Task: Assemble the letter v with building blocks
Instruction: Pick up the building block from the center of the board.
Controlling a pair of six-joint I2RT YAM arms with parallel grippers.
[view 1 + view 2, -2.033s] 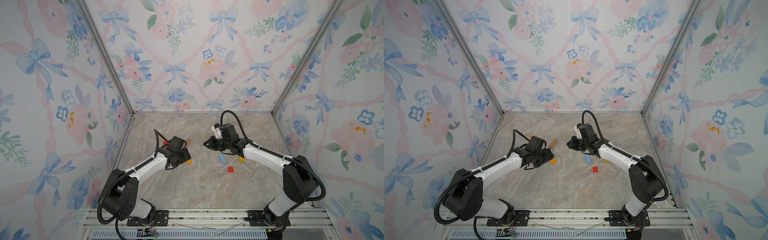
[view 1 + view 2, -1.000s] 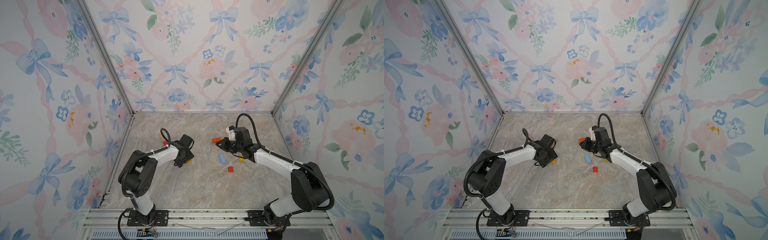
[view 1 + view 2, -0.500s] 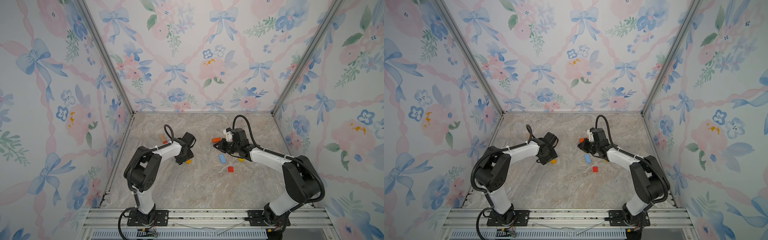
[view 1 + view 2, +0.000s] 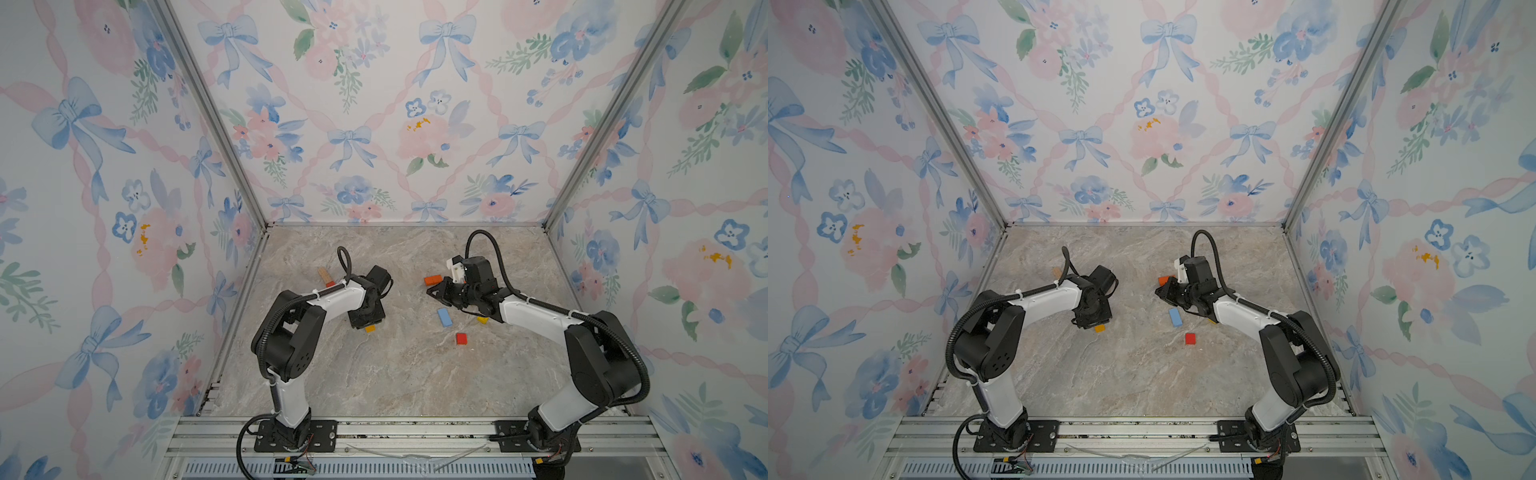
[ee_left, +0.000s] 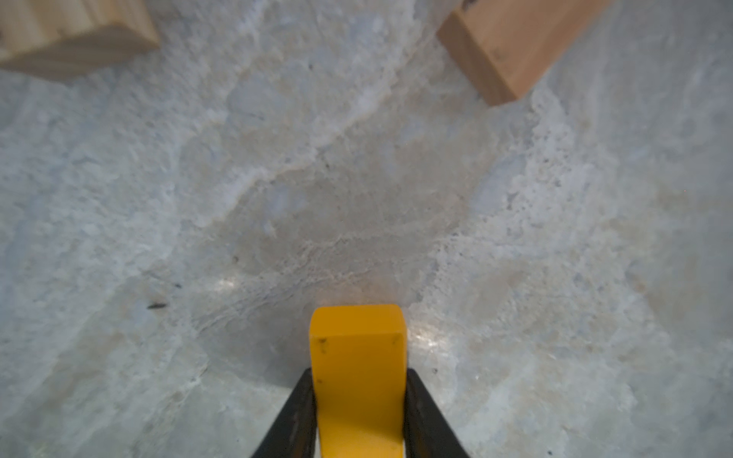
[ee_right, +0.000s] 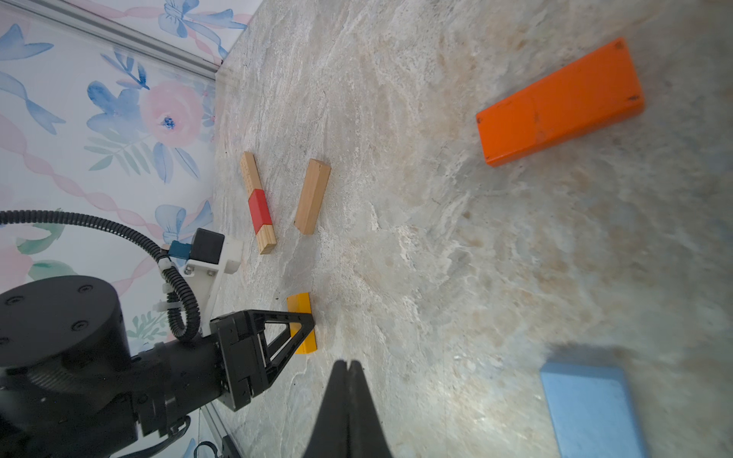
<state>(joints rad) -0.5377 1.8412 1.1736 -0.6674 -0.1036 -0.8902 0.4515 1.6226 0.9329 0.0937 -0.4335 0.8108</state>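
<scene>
Your left gripper (image 5: 359,374) pinches the yellow block (image 5: 357,341) between its fingers; your right gripper (image 6: 349,363) sits fully closed.

Marbled tabletop (image 4: 395,374): orange bar (image 4: 432,279), blue bar (image 4: 444,317), red square (image 4: 461,338), yellow block (image 5: 359,357), wooden bar (image 6: 312,196).

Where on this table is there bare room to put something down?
Bare: the wide front of the table, between the front rail and the red block and yellow block; the strip along the back wall. Crowded: around the right gripper, with the orange block and blue block.
</scene>
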